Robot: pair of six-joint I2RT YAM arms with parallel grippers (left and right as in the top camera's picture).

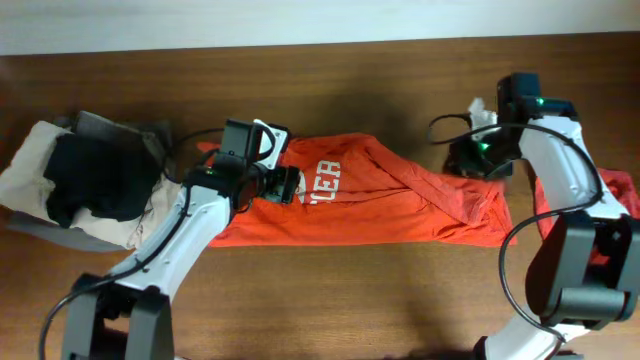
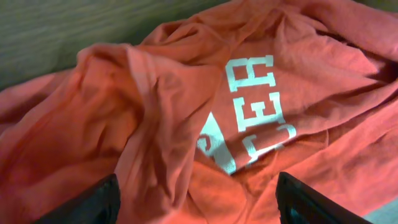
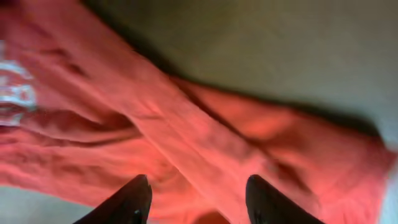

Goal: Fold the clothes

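Jaws first: left jaws stand wide, nothing between them. Right jaws are also parted and hold nothing, as far as I can see. The T-shirt [image 1: 400, 205] lies flat on the tabletop [image 1: 330, 300], a long orange-red band stretching from under the left jaws to under the right jaws.

Risks, my call:
- A bunched ridge of cloth sits below and just ahead of the left jaws. Closing there would likely pinch several layers, and the fold would drag crooked.
- A diagonal fold runs under the right jaws. A shallow bite could take only the top layer, and the lower one would slide out.
- If I pull harder on one arm than the other, the band skews or slips toward the tabletop edge.
- A second red garment [image 1: 612, 195] lies beyond the right jaws, close to that arm's base. A wide swing could snag it.
- A beige and black pile [image 1: 90, 180] sits well out past the left jaws, behind that arm. An elbow could brush it.

Writing: white block letters [image 2: 258, 112] just ahead of the left jaws, sideways. The lower row reads roughly "CER". The row above is partial and I'm not sure of it. A fold hides the rest, and the overhead shows only "ER". No brand tag seen.
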